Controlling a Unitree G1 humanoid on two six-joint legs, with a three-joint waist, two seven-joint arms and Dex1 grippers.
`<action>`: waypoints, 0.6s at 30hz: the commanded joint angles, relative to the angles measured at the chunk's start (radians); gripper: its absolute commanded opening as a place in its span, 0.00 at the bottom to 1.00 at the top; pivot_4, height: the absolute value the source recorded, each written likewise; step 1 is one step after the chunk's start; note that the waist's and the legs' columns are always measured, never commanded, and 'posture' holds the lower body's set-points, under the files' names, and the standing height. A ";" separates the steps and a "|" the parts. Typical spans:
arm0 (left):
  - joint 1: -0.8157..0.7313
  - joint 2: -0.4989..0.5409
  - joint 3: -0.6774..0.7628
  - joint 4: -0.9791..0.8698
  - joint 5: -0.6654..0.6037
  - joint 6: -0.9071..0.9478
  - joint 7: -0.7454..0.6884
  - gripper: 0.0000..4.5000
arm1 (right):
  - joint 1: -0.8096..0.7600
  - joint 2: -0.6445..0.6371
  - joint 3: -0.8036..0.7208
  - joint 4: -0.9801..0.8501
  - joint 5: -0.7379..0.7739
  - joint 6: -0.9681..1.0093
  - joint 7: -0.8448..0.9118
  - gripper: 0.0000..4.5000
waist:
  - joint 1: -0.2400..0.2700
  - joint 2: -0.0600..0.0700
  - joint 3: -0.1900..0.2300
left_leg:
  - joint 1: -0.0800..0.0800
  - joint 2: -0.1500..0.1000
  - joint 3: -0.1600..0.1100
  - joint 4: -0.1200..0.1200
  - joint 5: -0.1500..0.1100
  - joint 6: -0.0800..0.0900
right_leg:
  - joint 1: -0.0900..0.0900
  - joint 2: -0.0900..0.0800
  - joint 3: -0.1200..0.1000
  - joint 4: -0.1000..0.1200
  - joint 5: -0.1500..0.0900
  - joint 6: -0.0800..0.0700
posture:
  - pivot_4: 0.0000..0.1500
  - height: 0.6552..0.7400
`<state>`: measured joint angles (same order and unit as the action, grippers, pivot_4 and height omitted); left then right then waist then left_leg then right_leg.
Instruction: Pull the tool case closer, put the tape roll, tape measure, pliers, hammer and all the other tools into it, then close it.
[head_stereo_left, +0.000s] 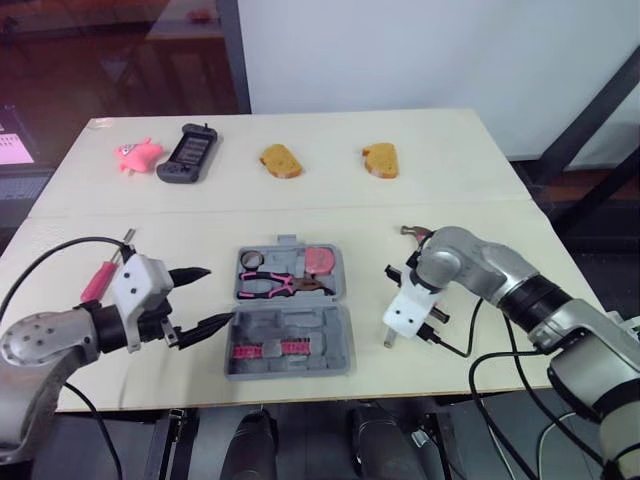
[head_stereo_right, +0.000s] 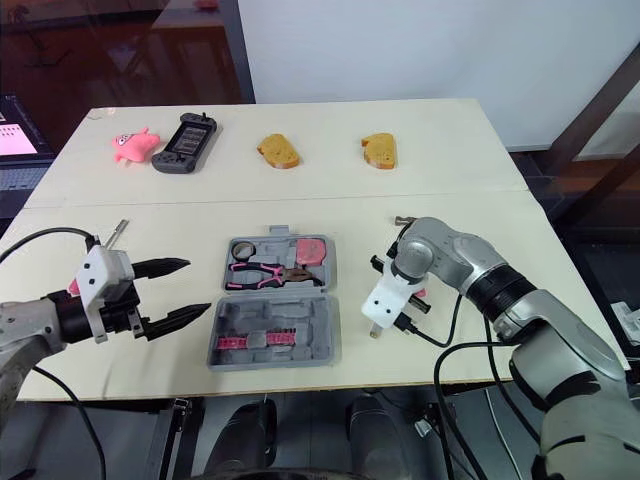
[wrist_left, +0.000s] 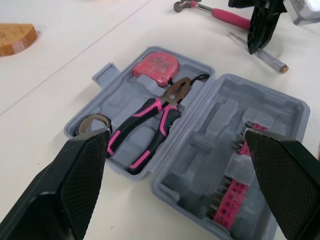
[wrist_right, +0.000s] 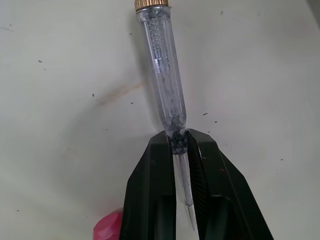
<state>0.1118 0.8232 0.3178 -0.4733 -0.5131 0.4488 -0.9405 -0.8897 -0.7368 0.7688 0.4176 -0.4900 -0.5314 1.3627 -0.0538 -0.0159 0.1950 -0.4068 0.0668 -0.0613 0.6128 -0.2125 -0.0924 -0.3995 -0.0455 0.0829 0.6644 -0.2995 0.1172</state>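
Left of the tool case (head_stereo_left: 300, 325): left hand (head_stereo_left: 215, 295) spread wide, gripping nothing. Inside the open case: tape roll (head_stereo_left: 251, 259), pliers (head_stereo_left: 280, 286), tape measure (head_stereo_left: 320, 260). Right of the case: right hand (wrist_right: 178, 145) clamped on a clear screwdriver (wrist_right: 162, 65) lying on the tabletop (head_stereo_left: 450, 170), hammer (wrist_left: 220, 14) close by.

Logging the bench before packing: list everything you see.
tool case: one, grey, open, near middle
pliers: one, pink-black, in case
tape measure: one, pink, in case
tape roll: one, dark, in case
bit set: one, pink, case's near half
hammer: one, pink handle, right of case
test screwdriver: one, clear, in right gripper
pink-handled tool: one, beside left arm
toy: one, pink, far left
handheld device: one, black, beside toy
bread slices: two, brown, far middle
left gripper: one, black, jaws open, beside case
right gripper: one, black, jaws holding test screwdriver
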 joint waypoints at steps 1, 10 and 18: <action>-0.021 0.005 -0.013 0.005 -0.002 -0.013 -0.005 1.00 | -0.047 0.011 -0.069 -0.075 0.041 0.016 0.022 0.02 | 0.000 0.000 0.000 | 0.000 0.000 0.000 0.000 0.000 0.000 | 0.000 0.000 0.000 0.000 0.000 0.000 | 1.00 1.00; -0.100 0.011 -0.067 0.072 0.015 -0.032 -0.034 1.00 | 0.001 -0.084 -0.258 -0.420 0.274 0.501 0.239 0.02 | 0.018 0.002 0.001 | -0.001 0.000 -0.001 0.000 0.000 0.000 | 0.000 0.000 -0.001 0.000 0.000 0.000 | 1.00 1.00; -0.179 0.008 -0.099 0.113 0.003 -0.035 -0.075 1.00 | 0.077 -0.119 -0.383 -0.675 0.323 1.683 0.120 0.02 | 0.014 0.002 0.001 | -0.002 0.000 -0.001 0.001 0.000 0.000 | -0.001 0.000 -0.001 0.001 0.000 -0.001 | 1.00 1.00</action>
<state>-0.0506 0.8232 0.2076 -0.3570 -0.4938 0.4405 -1.0026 -0.8225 -0.8619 0.4187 -0.1899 -0.1976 0.9666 1.5172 -0.0400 -0.0143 0.1963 -0.4085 0.0665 -0.0626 0.6128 -0.2125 -0.0924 -0.4012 -0.0454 0.0817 0.6651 -0.2998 0.1166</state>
